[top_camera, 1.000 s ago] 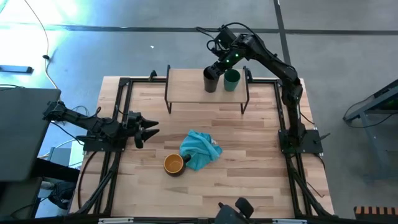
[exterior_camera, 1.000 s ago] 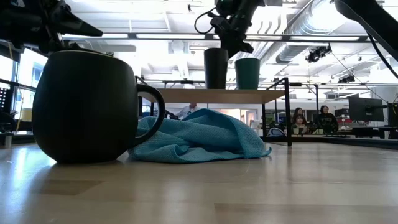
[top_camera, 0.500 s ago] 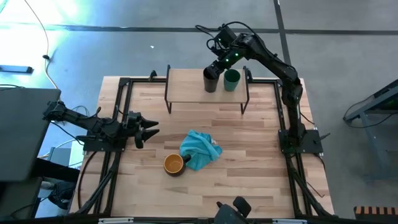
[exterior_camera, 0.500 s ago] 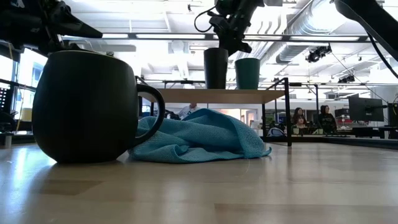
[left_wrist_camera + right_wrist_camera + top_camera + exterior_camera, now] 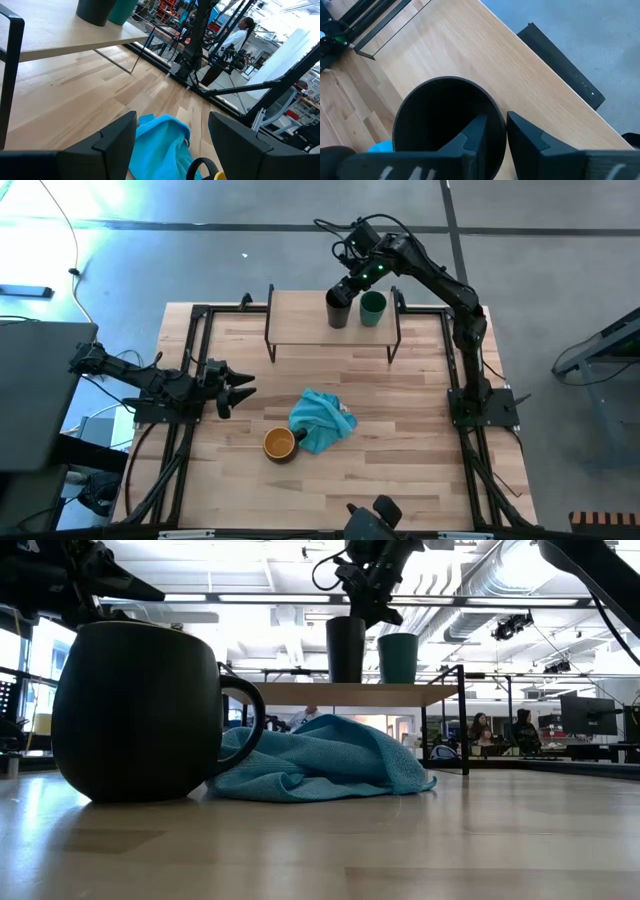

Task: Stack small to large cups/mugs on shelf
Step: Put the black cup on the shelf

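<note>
Cups for the stacking are split between two places: the black cup [image 5: 339, 311] and the green cup [image 5: 373, 308] stand upright, just beside each other, at the right end of the shelf [image 5: 300, 312], while the mug [image 5: 279, 444] sits on the counter [image 5: 400, 440] against the teal cloth [image 5: 322, 420]. The black cup is judged to be rigid, smooth-walled and fairly light, so a pinch over the rim is apt to slip if loosely held. The right gripper [image 5: 492, 131] is seen with one finger inside the cup and one outside, clamped across the rim wall. The mug is judged heavier and breakable; its handle [image 5: 245, 720] or rim would be the likely hold, and the cloth is soft and may drag with it. The left gripper [image 5: 243, 385] is parked at the counter's left edge, fingers spread and empty. Whether the black cup's base touches the shelf or is lifted clear cannot be told. The mug's handle is not covered by the cloth from above.
</note>
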`<action>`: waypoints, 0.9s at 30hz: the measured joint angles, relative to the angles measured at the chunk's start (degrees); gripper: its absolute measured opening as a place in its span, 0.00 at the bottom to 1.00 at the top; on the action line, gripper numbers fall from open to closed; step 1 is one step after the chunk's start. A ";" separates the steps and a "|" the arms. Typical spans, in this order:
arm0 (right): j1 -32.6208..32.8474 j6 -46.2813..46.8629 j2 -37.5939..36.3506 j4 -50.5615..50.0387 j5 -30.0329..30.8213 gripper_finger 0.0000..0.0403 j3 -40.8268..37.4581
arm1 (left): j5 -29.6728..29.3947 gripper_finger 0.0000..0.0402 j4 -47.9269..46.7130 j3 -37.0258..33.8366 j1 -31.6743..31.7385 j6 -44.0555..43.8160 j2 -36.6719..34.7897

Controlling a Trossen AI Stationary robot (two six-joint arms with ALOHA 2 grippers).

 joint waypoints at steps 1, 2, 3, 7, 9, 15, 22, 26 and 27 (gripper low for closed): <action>0.00 0.00 0.00 0.13 0.00 0.16 0.00 | 0.02 0.59 0.00 0.00 0.00 0.00 0.00; 0.00 0.00 0.00 0.33 0.00 0.16 0.00 | 0.02 0.59 0.00 0.02 0.00 0.00 0.00; 0.00 0.02 0.00 0.61 -0.02 0.16 0.00 | 0.01 0.59 0.00 0.01 0.00 0.00 0.00; -0.02 0.89 0.00 1.25 -0.27 0.16 0.00 | 0.02 0.59 0.00 0.00 0.02 0.00 0.00; -0.02 0.90 0.00 1.26 -0.42 0.16 0.00 | 0.00 0.59 0.00 0.01 0.00 0.00 0.00; -0.02 1.09 1.49 1.82 -1.26 0.16 -0.06 | 0.02 0.59 0.00 0.00 0.00 0.00 0.02; -0.02 1.09 2.89 2.73 -1.57 0.16 -0.09 | 0.02 0.59 -0.04 0.01 0.00 -0.07 0.02; -0.10 1.09 2.89 3.63 -2.09 0.16 -0.09 | 0.02 0.59 -0.10 0.00 0.00 -0.04 0.00; -0.14 1.09 2.89 3.56 -2.22 0.16 -0.09 | 0.02 0.59 -0.22 0.02 0.02 -0.04 0.00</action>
